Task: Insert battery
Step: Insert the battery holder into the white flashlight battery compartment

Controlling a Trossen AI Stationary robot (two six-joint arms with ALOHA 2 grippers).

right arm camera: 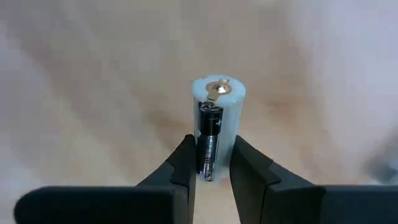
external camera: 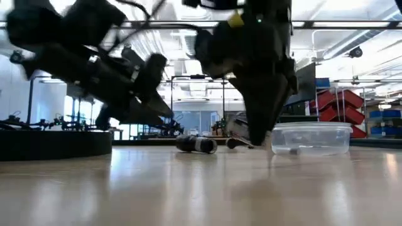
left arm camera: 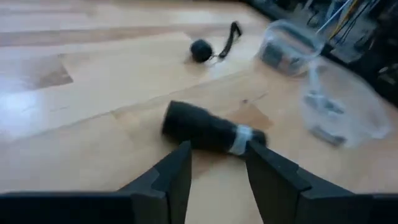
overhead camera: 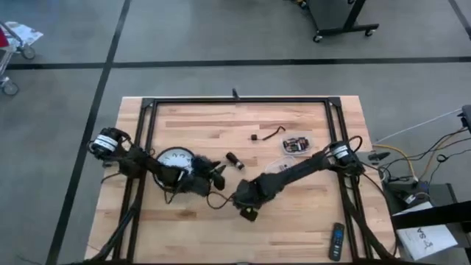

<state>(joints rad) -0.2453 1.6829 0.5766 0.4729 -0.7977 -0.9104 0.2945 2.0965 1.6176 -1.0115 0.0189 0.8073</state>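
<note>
A black flashlight body with a silver band lies on its side on the wooden table, also seen in the high view. My left gripper hovers open just short of the flashlight body, touching nothing. My right gripper is nearer the table's front edge, shut on a white cylindrical battery holder with a dark battery in its slot. A small black cap with a lanyard lies farther back. My right gripper pinches the battery holder between its two fingers by its two sides, at the end nearest the wrist. The holder sticks out past the fingertips along the fingers, its brass-contact end farthest out. Whether that end touches the table cannot be told.
A round white dial lies under the left arm. A clear bowl and a small clear box of parts stand at the right. A remote lies near the front right corner. A black frame rims the table.
</note>
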